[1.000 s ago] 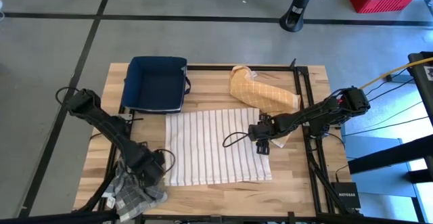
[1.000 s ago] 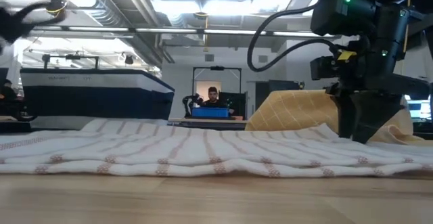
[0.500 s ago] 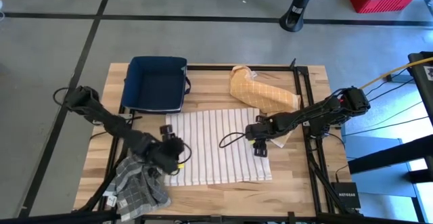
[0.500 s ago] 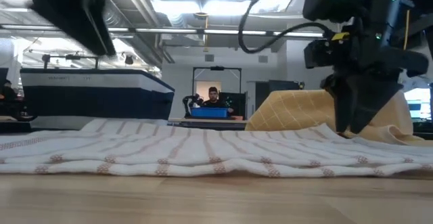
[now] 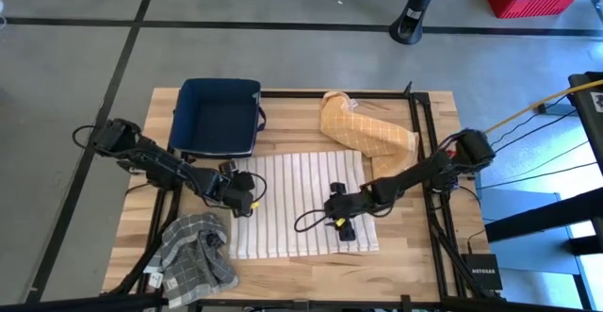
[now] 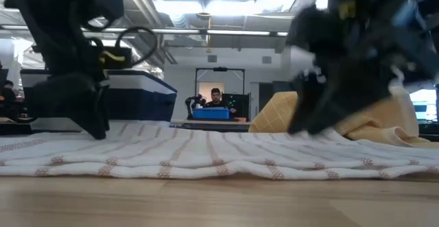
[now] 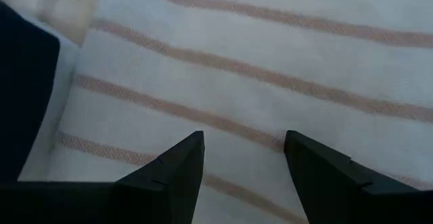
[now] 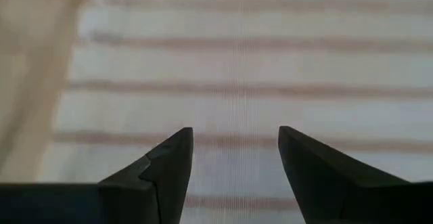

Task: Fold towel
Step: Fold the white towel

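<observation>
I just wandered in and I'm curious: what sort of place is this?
Probably a robotics lab or workshop. Two robot arms work at a wooden table over a striped towel, on a bare concrete floor with taped lines, under exposed ceiling ducts.

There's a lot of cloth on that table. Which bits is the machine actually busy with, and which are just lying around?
In the job:
striped towel, spread flat on the table
left gripper, open over its left part
right gripper, open over its right part

Lying about:
yellow cloth, bunched at the far side
grey checked cloth, crumpled at the near left corner
blue bin
</observation>
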Controlling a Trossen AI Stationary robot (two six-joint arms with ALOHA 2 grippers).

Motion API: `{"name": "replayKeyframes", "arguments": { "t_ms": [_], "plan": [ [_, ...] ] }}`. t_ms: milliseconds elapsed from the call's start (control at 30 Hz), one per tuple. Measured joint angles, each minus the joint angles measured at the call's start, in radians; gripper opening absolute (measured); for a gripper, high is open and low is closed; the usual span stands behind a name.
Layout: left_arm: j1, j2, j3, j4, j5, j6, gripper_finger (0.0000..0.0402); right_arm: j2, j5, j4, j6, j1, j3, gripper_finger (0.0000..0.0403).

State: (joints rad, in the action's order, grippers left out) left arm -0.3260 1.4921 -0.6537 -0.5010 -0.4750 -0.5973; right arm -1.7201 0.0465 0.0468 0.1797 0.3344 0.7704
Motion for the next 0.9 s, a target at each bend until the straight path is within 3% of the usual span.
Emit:
{"name": "replayKeyframes", "arguments": {
  "t_ms": [233, 433, 600, 900],
  "plan": [
    [0.027, -0.002, 0.002, -0.025, 0.009, -0.022, 0.0198, -0.027, -0.173, -0.068, 0.047, 0.007, 0.008, 0.022],
    [0.01, -0.004, -0.138, -0.072, 0.174, 0.074, 0.0198, 0.041, -0.173, -0.175, 0.06, 0.013, 0.04, 0.022],
    [-0.009, -0.004, -0.186, -0.096, 0.348, 0.117, 0.0198, 0.151, -0.129, -0.389, 0.078, 0.013, 0.111, 0.022],
    [-0.013, 0.046, -0.137, -0.08, 0.35, 0.169, 0.0198, 0.26, 0.036, -0.661, 0.107, 0.012, 0.057, 0.022]
  ]
}}
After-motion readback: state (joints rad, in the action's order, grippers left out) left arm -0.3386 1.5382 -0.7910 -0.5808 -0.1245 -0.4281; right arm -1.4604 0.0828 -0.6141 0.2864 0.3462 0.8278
